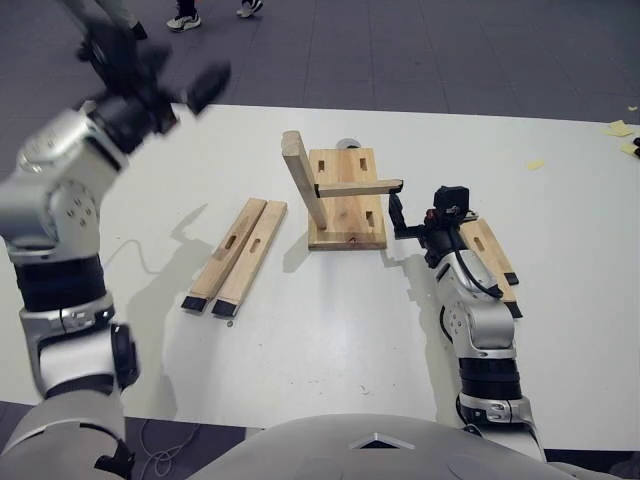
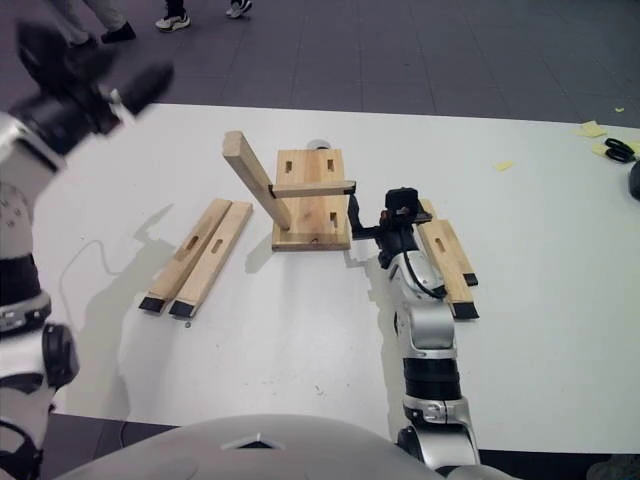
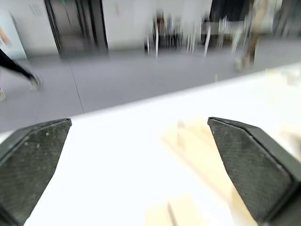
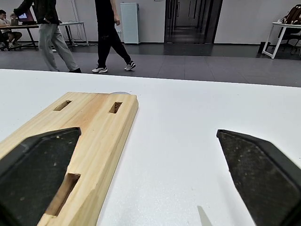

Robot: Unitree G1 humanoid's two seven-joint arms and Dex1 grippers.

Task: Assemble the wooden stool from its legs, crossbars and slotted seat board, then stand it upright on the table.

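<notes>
Both jaws spread, empty. Seat board (image 1: 355, 220) near table (image 1: 330, 340) far edge: probably stiff, light; best gripped across side edges.

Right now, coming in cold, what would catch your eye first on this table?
The seat board lies flat mid-table with one leg standing tilted on it and a crossbar jutting from that leg. The right gripper sits low beside the board's right edge, jaws open; two loose legs lie side by side left of the board.
</notes>
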